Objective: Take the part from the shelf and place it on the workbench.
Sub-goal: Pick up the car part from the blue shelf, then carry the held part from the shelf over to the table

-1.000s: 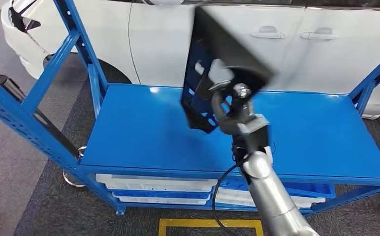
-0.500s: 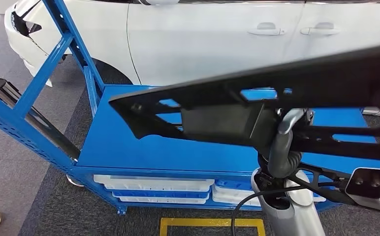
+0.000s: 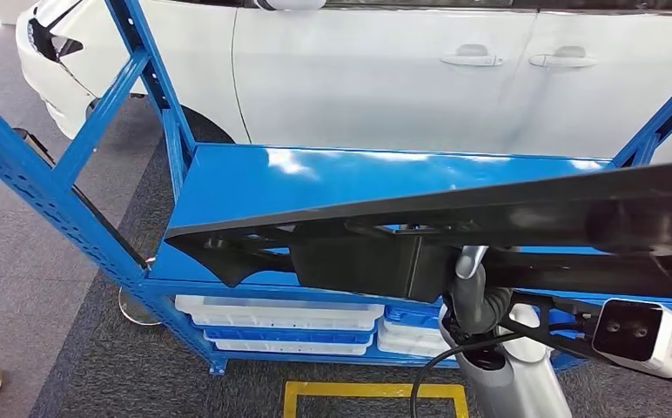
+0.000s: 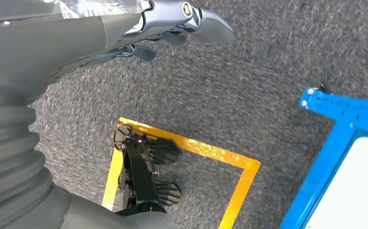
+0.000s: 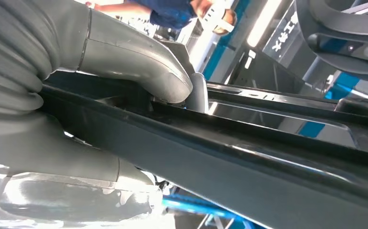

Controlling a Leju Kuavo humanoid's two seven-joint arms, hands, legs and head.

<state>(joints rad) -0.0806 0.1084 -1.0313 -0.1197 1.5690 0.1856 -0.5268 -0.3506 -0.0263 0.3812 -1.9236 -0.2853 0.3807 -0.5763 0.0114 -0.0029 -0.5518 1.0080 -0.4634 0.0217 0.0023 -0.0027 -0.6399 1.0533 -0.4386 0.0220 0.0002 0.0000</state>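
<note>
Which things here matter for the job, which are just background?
Job:
- black part, held in right hand
- blue workbench, top bare

Background:
- white car
- white trays under the bench
- yellow floor marking
- left hand, hanging over the carpet, holding nothing

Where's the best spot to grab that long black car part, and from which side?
Probably around its blocky middle, coming up from underneath, as the right hand does now. The black part is long and flat, lying level above the blue shelf, so a middle hold should balance both ends.
</note>
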